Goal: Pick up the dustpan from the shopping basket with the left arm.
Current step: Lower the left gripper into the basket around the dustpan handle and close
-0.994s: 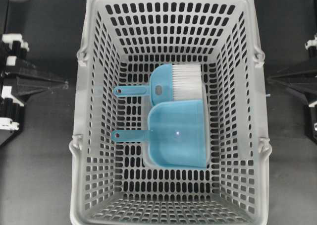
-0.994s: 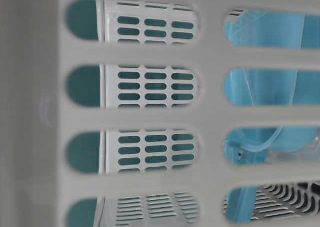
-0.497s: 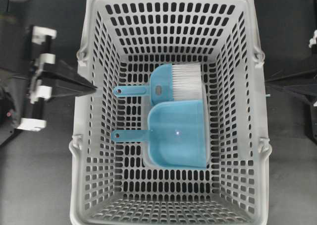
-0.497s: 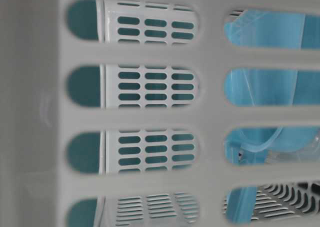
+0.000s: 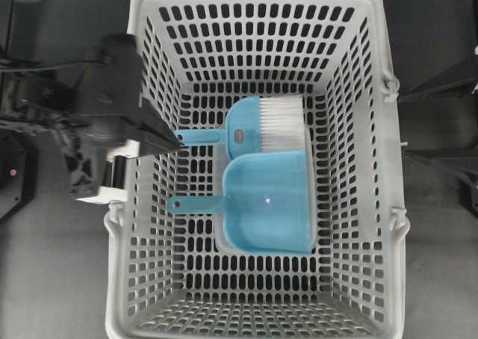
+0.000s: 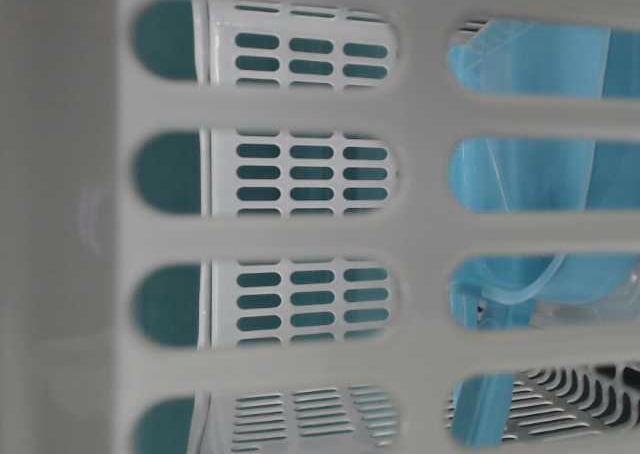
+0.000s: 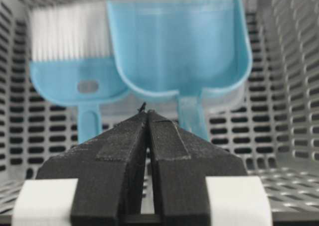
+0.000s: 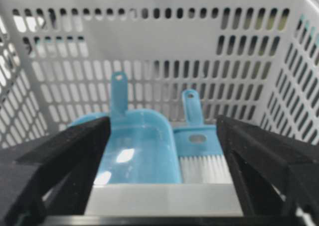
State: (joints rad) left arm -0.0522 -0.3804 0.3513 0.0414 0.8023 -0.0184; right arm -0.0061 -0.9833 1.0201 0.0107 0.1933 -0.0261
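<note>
- My left claw point(image 5: 173, 140) is pressed together, empty, over the shopping basket's point(image 5: 142, 227) left wall.
- I see the dustpan point(image 5: 269, 201) flat on the basket floor, touching the brush point(image 5: 272, 126).
- My right claw point(image 8: 162, 136) is spread wide, empty.

Light blue dustpan point(image 5: 269, 201) is lying flat on the floor of the shopping basket point(image 5: 149, 279), tray up, thin handle with hole pointing toward the left wall. Grey slotted basket is sitting upright. Black left arm point(image 5: 104, 115) is reaching over the left rim; its gripper point(image 7: 147, 117), fingers pressed together, is hanging above the handle, apart from it.
</note>
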